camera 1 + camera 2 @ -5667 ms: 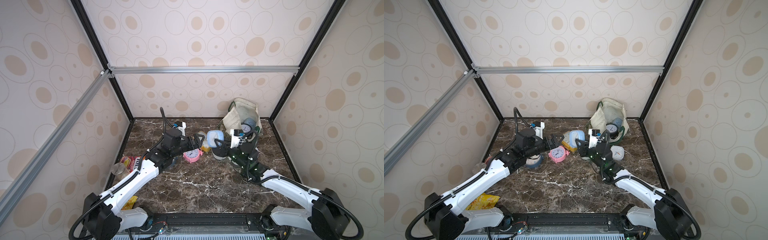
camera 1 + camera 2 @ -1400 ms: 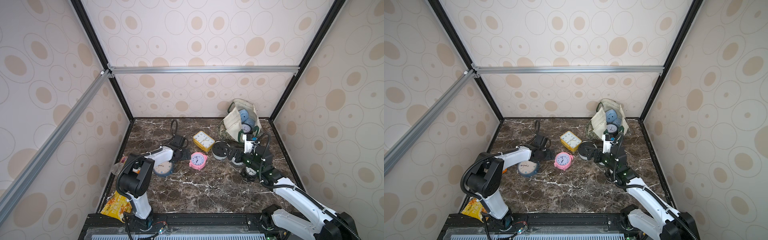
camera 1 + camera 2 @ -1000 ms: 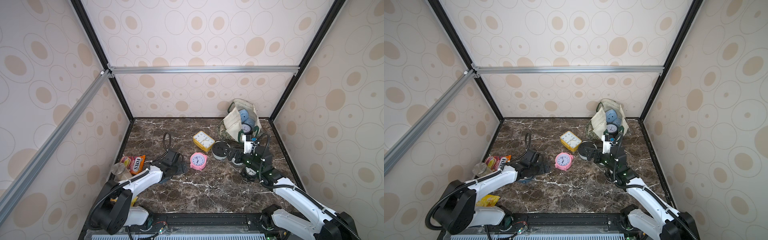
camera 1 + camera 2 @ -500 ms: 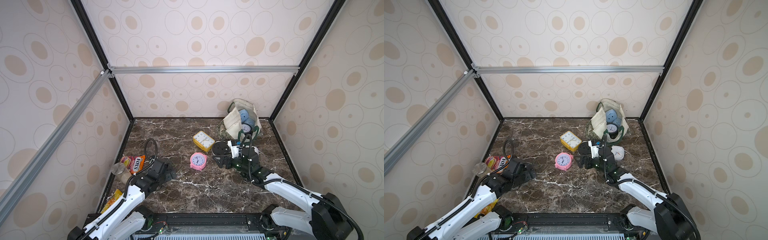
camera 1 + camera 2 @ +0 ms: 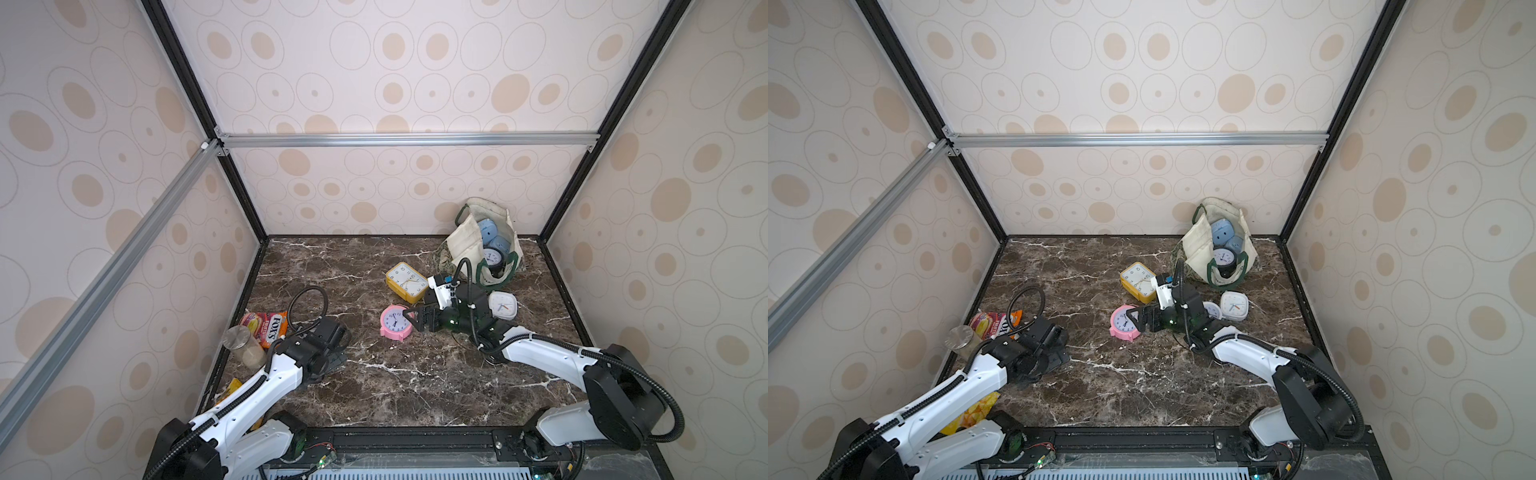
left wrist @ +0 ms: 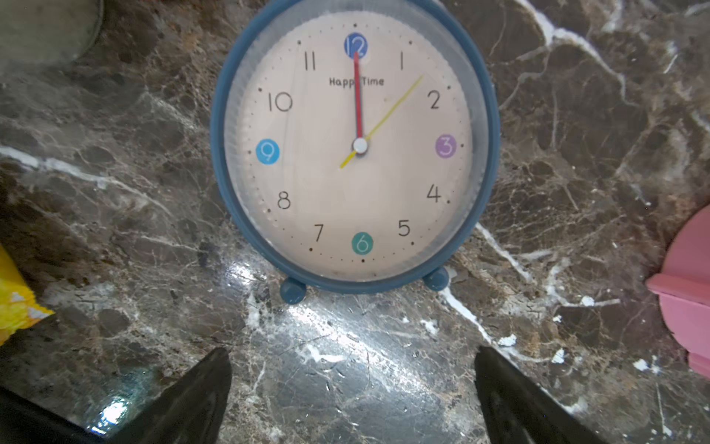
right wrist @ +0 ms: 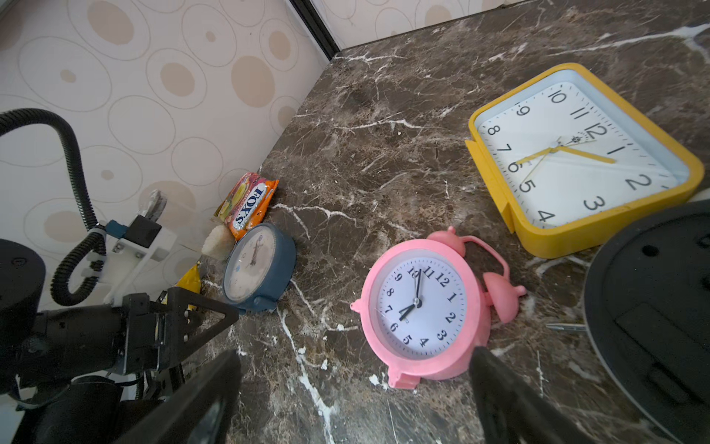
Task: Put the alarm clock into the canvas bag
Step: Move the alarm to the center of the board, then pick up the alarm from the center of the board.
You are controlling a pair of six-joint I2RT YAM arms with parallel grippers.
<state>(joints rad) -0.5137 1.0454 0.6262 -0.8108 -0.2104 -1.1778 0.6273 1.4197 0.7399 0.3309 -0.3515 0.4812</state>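
Right gripper (image 7: 353,354), jaws spread, sits low facing pink alarm clock (image 7: 420,313), likely to straddle it. Left gripper (image 6: 350,350) spread before blue clock (image 6: 355,150).

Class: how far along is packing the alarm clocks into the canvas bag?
Done: light blue clocks sit in the canvas bag. In hand: nothing; the open right gripper faces the pink clock, the open left gripper the navy clock. Left: those, plus the yellow clock, white clock and black clock.

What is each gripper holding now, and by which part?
Nothing is held. The left gripper is open, facing the blue clock; the right gripper is open, facing the pink clock.
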